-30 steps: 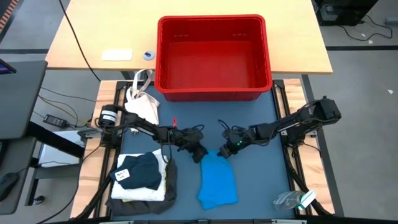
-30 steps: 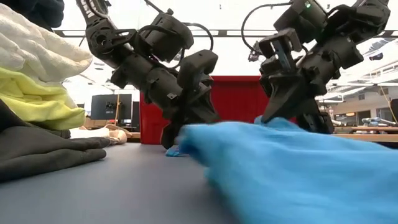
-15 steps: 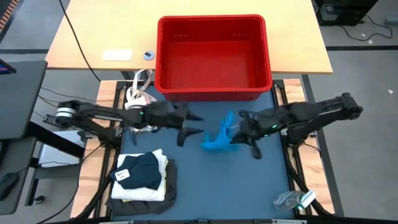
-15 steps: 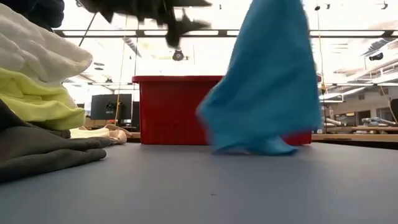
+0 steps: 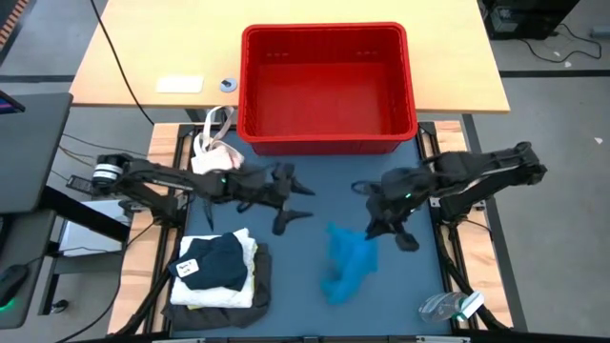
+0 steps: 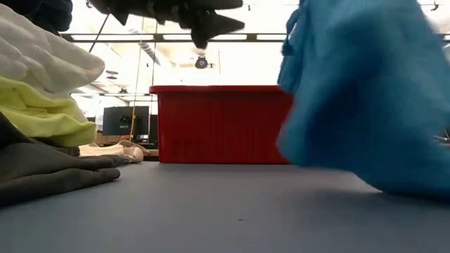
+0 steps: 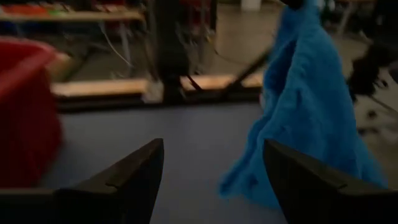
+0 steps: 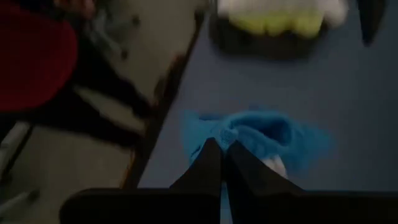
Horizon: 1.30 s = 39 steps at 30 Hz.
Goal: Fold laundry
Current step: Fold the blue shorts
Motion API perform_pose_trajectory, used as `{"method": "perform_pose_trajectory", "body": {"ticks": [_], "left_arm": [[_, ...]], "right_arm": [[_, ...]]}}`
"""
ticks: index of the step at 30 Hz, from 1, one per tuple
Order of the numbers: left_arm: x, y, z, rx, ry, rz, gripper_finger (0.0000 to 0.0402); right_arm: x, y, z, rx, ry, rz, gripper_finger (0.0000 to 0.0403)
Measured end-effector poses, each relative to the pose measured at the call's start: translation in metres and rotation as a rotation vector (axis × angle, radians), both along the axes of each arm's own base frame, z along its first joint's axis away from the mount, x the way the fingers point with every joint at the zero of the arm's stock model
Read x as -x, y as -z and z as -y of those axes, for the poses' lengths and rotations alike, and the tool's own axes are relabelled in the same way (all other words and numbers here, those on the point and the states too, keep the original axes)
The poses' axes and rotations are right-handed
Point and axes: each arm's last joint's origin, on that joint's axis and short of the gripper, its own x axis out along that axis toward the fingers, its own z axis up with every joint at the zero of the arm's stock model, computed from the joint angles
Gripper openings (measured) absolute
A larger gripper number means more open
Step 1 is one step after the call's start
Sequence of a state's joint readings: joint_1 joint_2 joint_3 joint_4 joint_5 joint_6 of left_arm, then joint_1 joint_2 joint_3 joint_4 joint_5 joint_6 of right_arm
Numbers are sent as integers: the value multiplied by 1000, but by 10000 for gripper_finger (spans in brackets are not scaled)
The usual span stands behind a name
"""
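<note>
Dangling the blue cloth (image 5: 349, 267) from your right end effector (image 5: 381, 225), clamped on its top edge, you hold it over the table (image 5: 315, 314); your left end effector (image 5: 297, 202) gapes wide nearby, empty.

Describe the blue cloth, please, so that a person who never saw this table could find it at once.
Start at the red basket at the table's far side and come toward the near edge, slightly right. The blue cloth hangs there from the shut right gripper, its lower end just above the mat. It is the only bright blue piece; the other laundry lies stacked on the left.
</note>
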State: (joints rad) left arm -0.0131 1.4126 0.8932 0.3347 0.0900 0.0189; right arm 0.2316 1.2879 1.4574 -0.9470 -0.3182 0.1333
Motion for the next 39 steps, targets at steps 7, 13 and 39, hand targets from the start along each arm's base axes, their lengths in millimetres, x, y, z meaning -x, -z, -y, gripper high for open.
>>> {"method": "perform_pose_trajectory", "body": {"ticks": [7, 13, 39], "left_arm": [[-19, 38, 22, -4, 75, -111, 279], [-34, 64, 34, -41, 162, -116, 279], [-68, 110, 20, -39, 217, -242, 26]], "right_arm": [[-8, 25, -18, 5, -66, -208, 10], [-12, 26, -21, 107, 13, -158, 10], [-12, 20, -12, 238, 237, -66, 12]]}}
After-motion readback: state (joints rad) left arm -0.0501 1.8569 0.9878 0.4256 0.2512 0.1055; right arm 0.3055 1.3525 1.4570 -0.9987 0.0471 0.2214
